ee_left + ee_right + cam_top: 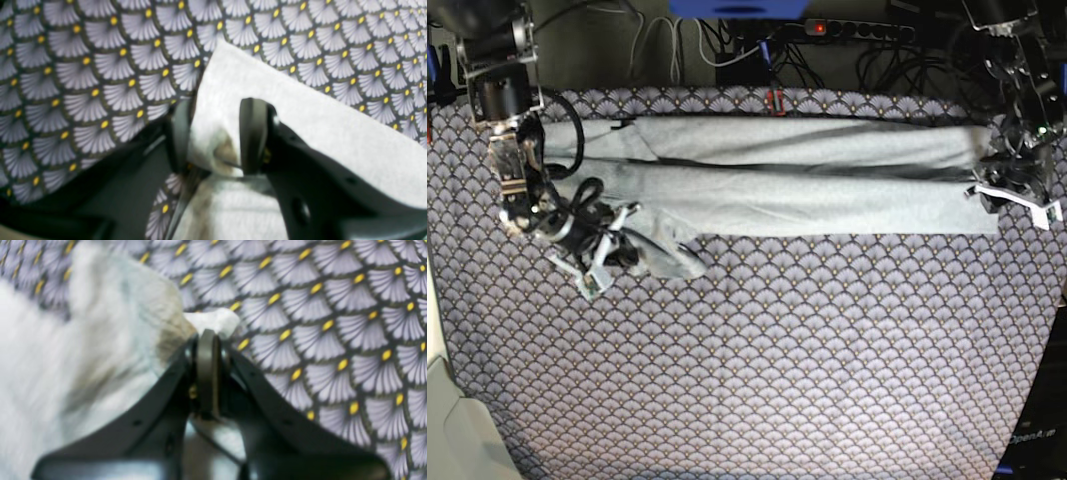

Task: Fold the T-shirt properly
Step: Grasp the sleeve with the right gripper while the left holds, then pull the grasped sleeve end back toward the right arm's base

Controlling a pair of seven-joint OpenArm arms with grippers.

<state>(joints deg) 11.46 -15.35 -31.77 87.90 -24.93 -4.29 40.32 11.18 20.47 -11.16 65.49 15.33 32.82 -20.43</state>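
Note:
The light grey T-shirt [777, 185] lies stretched in a long folded band across the far half of the table. In the base view my left gripper [1012, 195] is at its right end. The left wrist view shows this gripper [217, 133] part open and empty above the T-shirt [300, 116] fabric. My right gripper [622, 245] is at the shirt's left end, where the cloth is bunched and pulled toward the front. Its jaws [207, 340] are pressed together on a pinch of T-shirt [100, 340], with a small tip of cloth poking out past them.
The scallop-patterned purple-grey tablecloth [777, 360] covers the whole table. A power strip and cables [857, 30] run behind the far edge. A pale surface [447, 420] shows past the front left corner.

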